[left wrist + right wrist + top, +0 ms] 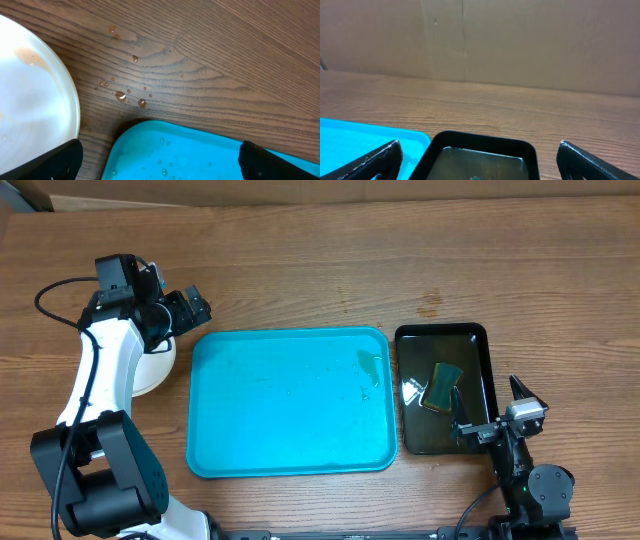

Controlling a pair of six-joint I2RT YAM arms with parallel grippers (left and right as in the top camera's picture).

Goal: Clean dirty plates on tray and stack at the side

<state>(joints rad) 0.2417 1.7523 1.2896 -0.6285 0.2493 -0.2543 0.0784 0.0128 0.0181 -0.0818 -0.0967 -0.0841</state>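
Wide-spread and empty, the left gripper (pixel 160 162) is hovering beside the white plate (pixel 35 100), which is sitting, faintly brown-smeared, on the worktop (pixel 225 60) just left of the turquoise tray (pixel 290 400). Right gripper (pixel 482 160), jaws apart, is hanging over the black tray (pixel 440 332), where a sponge (pixel 442 385) is lying.

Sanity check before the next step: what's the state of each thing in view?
tray: no plates on it, droplets
plate: on table beside tray, brown smear near rim
black tray: partly flooded
sponge: lying in black tray
left gripper: open, empty
right gripper: open, empty
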